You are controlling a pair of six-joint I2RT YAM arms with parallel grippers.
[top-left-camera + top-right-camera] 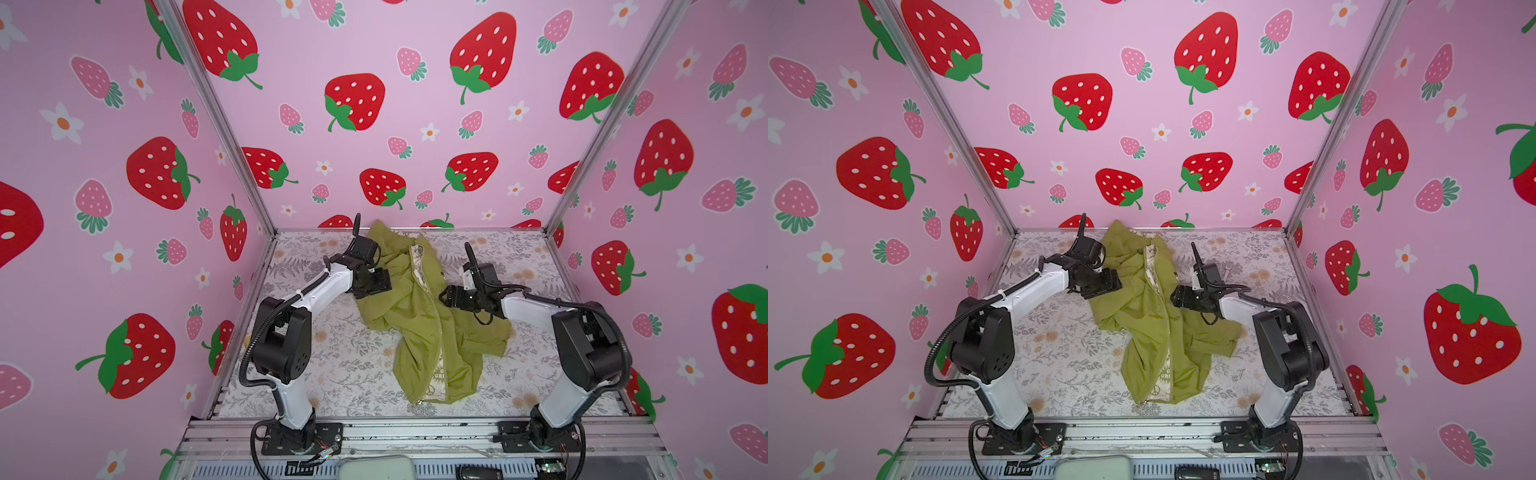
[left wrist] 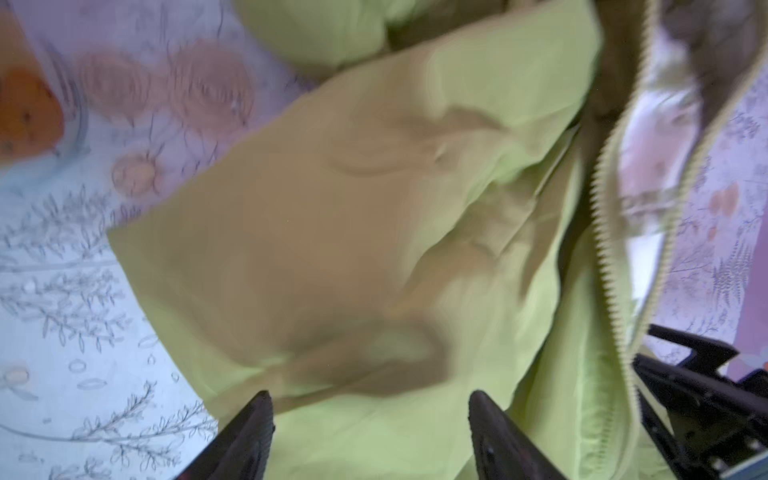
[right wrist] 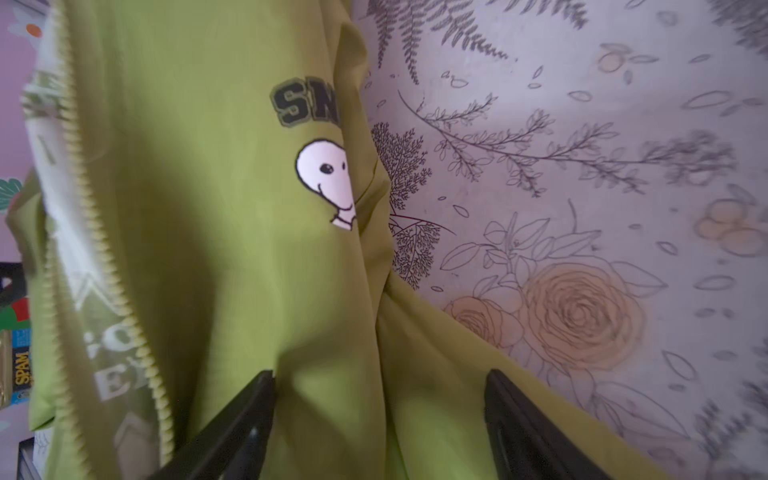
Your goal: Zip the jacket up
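The jacket (image 1: 415,320) lies crumpled in the middle of the table (image 1: 316,374), between the two claws. The left claw (image 2: 370,399) hangs just over the jacket's left side, jaws spread wide with nothing pinched. The right claw (image 3: 380,376) is over the opposite front panel, near the printed face (image 3: 326,178), its jaws likewise wide apart and empty. The jacket's long axis runs from the back wall toward the arm bases, hood end far and hem near, drifting slightly rightward as it comes. The zipper (image 1: 1165,332) follows that line, with teeth parted and cream lining showing.
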